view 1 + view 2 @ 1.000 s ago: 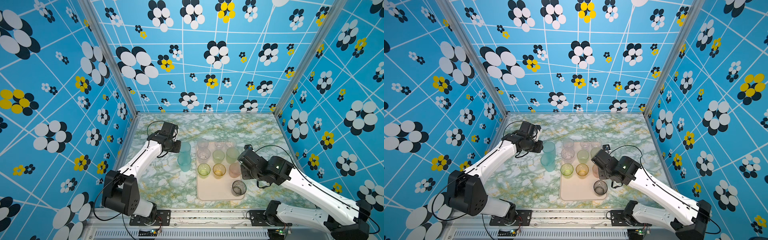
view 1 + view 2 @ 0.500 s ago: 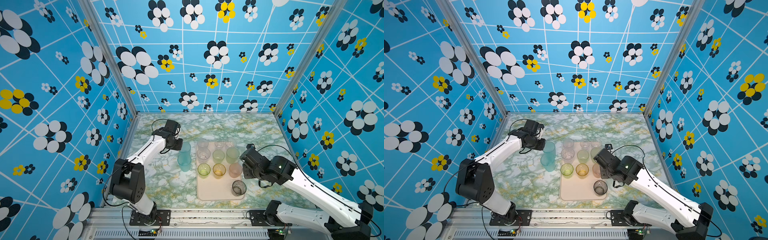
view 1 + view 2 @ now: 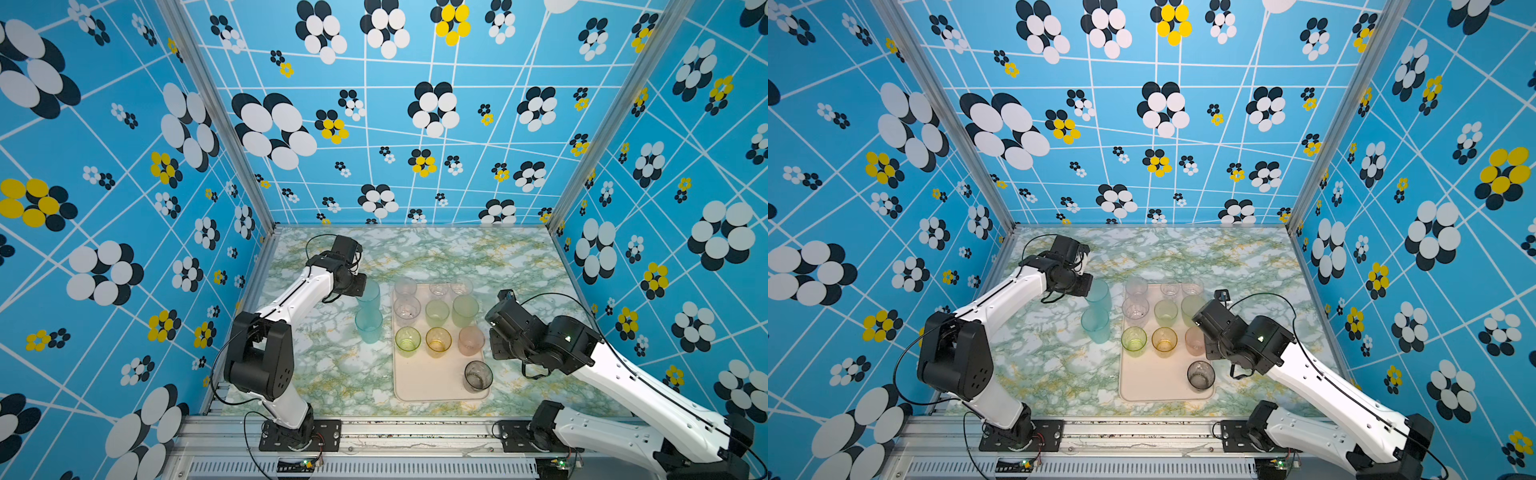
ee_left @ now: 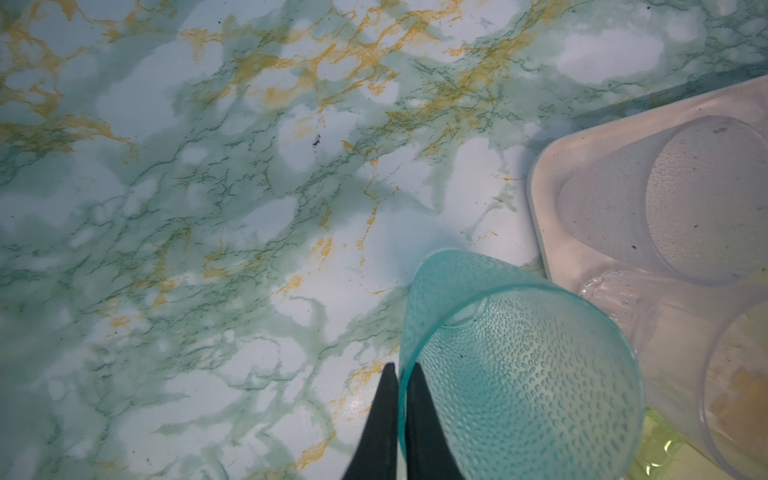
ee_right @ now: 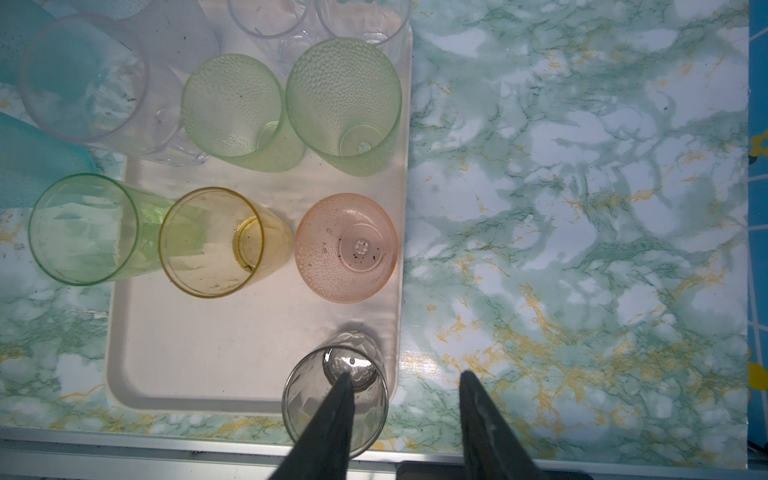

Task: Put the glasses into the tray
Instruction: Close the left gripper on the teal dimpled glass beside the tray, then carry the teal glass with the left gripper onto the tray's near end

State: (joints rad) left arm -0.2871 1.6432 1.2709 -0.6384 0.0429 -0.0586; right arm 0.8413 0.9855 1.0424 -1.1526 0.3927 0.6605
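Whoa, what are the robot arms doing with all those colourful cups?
They're loading glasses into the tray. The left gripper pinches the rim of the far teal glass, standing on the table beside the tray, next to the near teal glass. The rest already stand in the tray. The right gripper hangs open, empty, by the smoky glass.

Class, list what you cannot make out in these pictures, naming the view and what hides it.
Left pincer, gripping the teal glass: hidden in both top views by its wrist housing.
Clear back-row glasses: cut off by the right wrist view's edge.
Pink glass: in a top view, partly behind the right arm.
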